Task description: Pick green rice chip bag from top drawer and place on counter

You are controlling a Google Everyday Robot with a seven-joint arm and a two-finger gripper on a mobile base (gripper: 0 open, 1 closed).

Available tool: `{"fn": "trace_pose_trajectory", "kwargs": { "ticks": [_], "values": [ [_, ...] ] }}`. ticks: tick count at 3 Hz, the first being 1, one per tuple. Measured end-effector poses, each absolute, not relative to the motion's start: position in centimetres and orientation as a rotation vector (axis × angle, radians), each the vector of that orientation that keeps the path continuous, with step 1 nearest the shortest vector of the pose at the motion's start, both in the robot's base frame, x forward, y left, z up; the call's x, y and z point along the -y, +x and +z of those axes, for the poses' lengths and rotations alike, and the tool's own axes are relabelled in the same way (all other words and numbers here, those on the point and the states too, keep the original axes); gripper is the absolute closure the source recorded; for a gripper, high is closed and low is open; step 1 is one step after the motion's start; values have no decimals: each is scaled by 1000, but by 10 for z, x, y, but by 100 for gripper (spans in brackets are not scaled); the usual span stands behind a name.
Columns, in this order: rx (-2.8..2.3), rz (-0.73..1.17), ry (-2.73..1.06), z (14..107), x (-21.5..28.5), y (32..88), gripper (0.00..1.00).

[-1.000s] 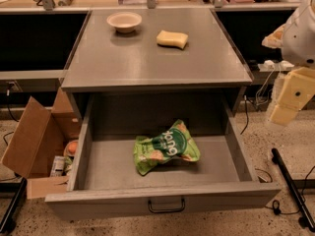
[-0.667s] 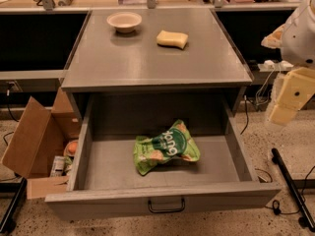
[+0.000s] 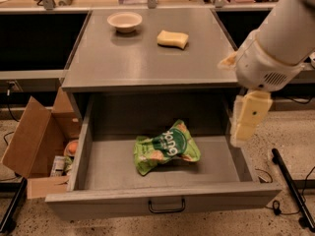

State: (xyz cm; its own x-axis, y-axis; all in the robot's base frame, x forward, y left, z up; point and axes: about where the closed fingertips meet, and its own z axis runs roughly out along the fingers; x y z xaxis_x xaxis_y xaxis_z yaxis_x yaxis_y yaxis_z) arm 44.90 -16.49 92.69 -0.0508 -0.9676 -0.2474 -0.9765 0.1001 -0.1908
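The green rice chip bag (image 3: 166, 147) lies flat on the floor of the open top drawer (image 3: 162, 200), near its middle. The drawer is pulled far out from under the counter (image 3: 147, 58), its dark wire handle at the front. My gripper (image 3: 247, 119) hangs from the white arm at the right, above the drawer's right wall. It is to the right of the bag, higher than it, and not touching it. It holds nothing that I can see.
A pale bowl (image 3: 124, 21) and a yellow sponge (image 3: 173, 39) sit on the far part of the counter. An open brown cardboard box (image 3: 34, 141) with small items stands on the floor left of the drawer. A dark bar (image 3: 293, 191) lies on the floor at the right.
My arm and gripper have moved left and a little down, from beside the cabinet to over the drawer's right wall. The bag and drawer have not moved.
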Motion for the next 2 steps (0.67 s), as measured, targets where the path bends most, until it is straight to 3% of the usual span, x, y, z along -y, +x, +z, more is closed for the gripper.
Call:
{"fn": "trace_pose_trajectory", "kwargs": {
  "ticks": [2],
  "values": [
    [-1985, 302, -2136, 798, 102, 436, 0]
  ]
}}
